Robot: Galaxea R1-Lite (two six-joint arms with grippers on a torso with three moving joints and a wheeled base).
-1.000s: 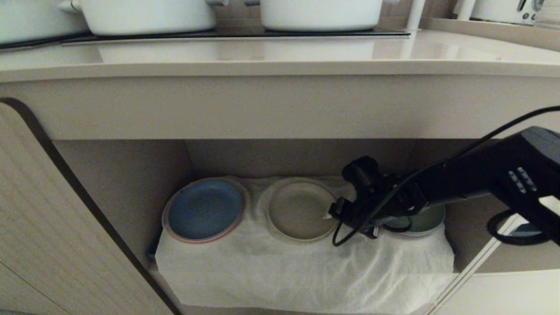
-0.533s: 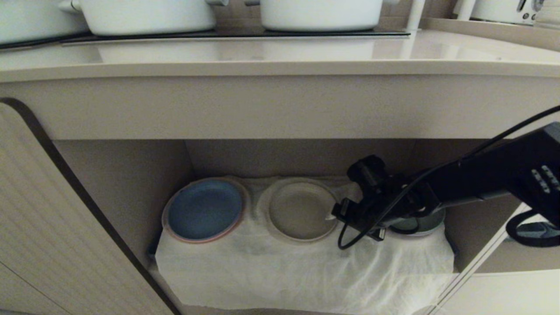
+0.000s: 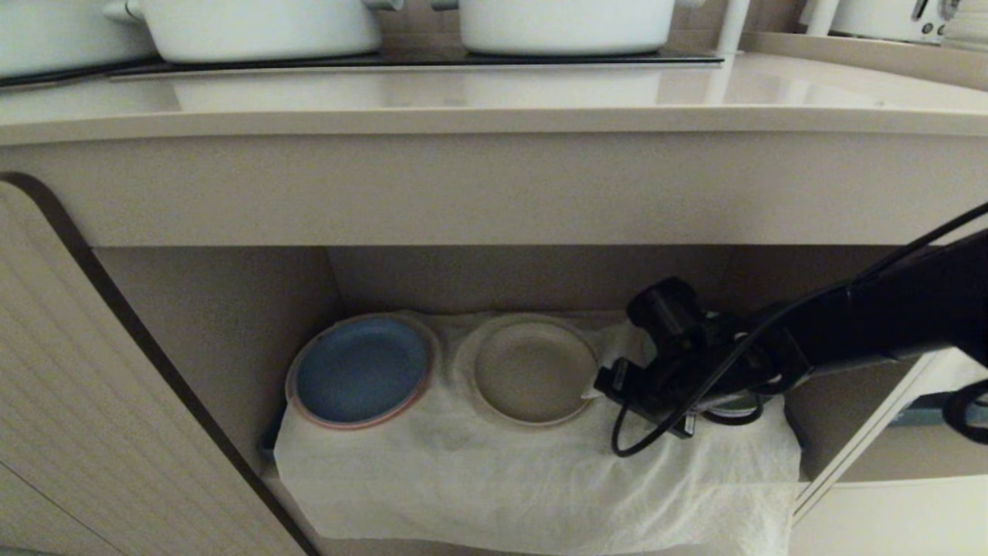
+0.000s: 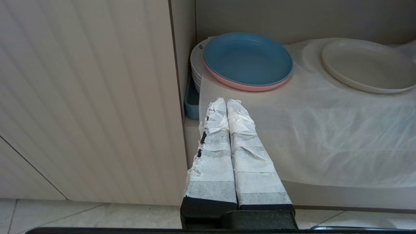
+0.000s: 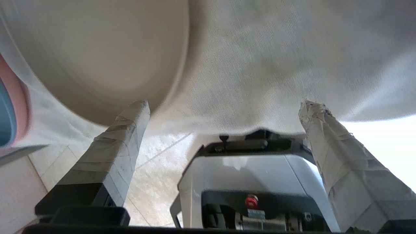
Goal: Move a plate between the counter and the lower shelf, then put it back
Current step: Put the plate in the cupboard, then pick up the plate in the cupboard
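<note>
Plate (image 3: 531, 371): lies flat on the cloth (image 3: 540, 479) of the lower shelf (image 3: 231, 324).
Handling: probably stiff, light, breakable; grip at the low rim.
Right gripper (image 3: 606, 382): jaws spread, empty, just beside the rim.
Left gripper (image 4: 224, 112): clenched, idle.

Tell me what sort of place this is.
Probably a kitchen: white pots stand on a black hob set in the counter, and plates sit on a cloth-draped lower shelf.
</note>
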